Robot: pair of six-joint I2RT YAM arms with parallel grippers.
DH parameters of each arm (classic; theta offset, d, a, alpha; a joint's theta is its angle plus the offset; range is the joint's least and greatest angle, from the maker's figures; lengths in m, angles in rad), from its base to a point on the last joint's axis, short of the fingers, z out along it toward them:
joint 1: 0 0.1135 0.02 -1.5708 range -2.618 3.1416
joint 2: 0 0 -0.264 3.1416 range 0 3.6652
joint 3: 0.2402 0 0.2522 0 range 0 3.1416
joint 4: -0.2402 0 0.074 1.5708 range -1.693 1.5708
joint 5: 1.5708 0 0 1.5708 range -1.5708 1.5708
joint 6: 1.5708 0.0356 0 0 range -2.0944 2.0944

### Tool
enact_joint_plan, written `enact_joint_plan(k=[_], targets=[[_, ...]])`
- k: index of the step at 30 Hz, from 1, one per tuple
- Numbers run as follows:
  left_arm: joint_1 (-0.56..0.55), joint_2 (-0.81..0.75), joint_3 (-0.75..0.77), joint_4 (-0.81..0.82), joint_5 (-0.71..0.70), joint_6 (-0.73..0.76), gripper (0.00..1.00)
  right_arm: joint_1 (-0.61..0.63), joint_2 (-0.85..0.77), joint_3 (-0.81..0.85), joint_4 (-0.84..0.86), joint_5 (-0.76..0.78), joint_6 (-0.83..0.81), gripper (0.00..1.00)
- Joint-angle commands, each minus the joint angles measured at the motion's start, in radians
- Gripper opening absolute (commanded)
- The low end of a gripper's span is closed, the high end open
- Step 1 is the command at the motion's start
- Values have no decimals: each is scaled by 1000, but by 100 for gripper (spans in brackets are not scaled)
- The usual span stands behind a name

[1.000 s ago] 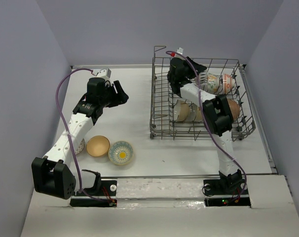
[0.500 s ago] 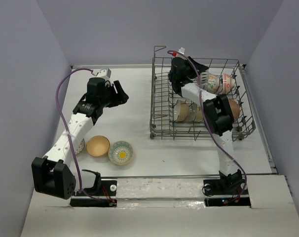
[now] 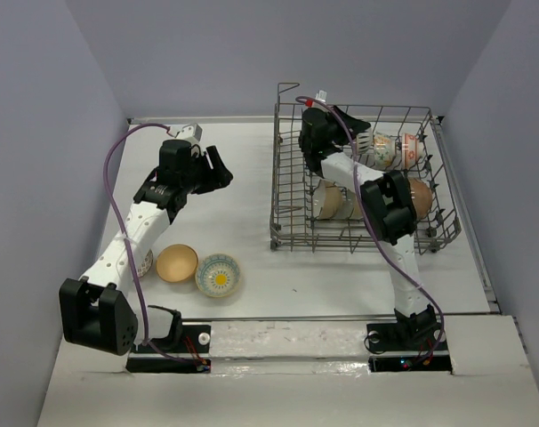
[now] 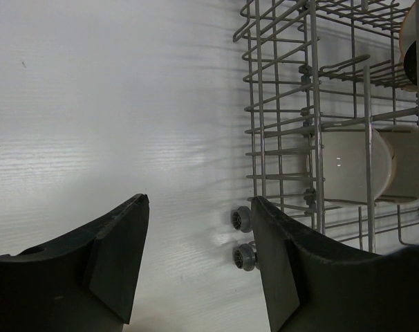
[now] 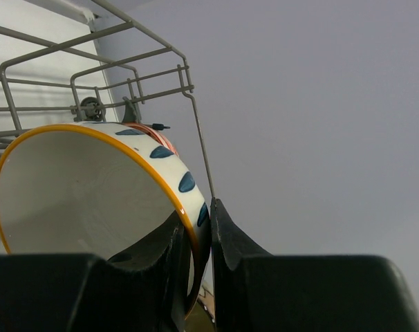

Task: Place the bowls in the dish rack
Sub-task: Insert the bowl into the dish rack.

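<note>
**Held bowl** (image 5: 92,187): white inside, orange rim, blue drop marks outside. It sits in the far middle part of the dish rack (image 3: 385,108), near rim height, and is judged not yet seated between tines.

**Right fingers** (image 5: 225,235): nearly closed, pinching the bowl's lip, one inside and one outside.
- Risk: the hold is on the thin rim alone, so the bowl may pivot or slide out if it knocks a wire.
- Risk: letting go too high would drop it onto the racked bowls (image 3: 327,201) below and chip the ceramic.

**Right arm cable** (image 3: 341,116): loops just beside the rack's far rail.
- Risk: it could snag there as the arm withdraws.

**Left fingers** (image 4: 123,249): spread wide and holding nothing, above bare surface (image 3: 243,205) near the rack's left wall.
- Risk: a sideways reach could bump the rack and shake the bowls inside.

**Tan bowl** (image 3: 176,263) and **blue-rimmed bowl** (image 3: 218,274): touching each other on the surface, with a third bowl partly hidden under the left arm.
- Risk: picking up one could shove its neighbour.
</note>
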Motion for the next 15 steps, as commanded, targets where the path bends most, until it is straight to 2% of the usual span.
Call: enact_joint_plan(k=[1, 15], targets=[[7, -7, -5, 35, 17, 3, 70, 10, 64, 5, 3, -49, 44, 1], [7, -5, -6, 35, 20, 2, 70, 19, 110, 13, -66, -71, 107, 1]])
